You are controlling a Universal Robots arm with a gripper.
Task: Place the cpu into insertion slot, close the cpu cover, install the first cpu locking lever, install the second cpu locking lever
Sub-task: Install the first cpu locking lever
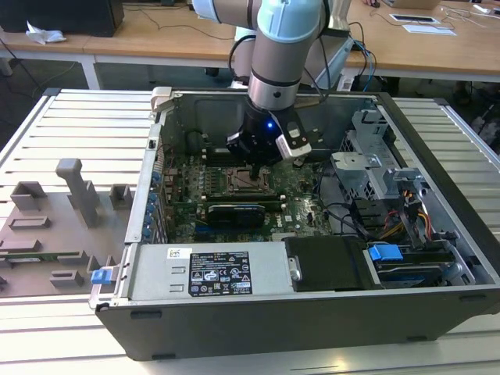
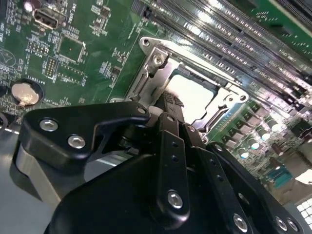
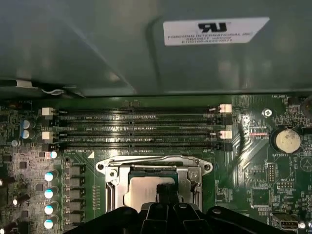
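The gripper (image 3: 166, 195) hangs low over the insertion slot (image 3: 154, 181) at lower centre of the first wrist view, fingers together, apparently pressing the pale cpu (image 3: 141, 192) seated inside. Pressing off-centre could tilt the chip and bend socket pins.

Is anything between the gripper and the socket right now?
Nothing visible. The gripper sits directly over the insertion slot, its tip at the cpu already lying in the slot. The cover frames the chip and does not block the way.
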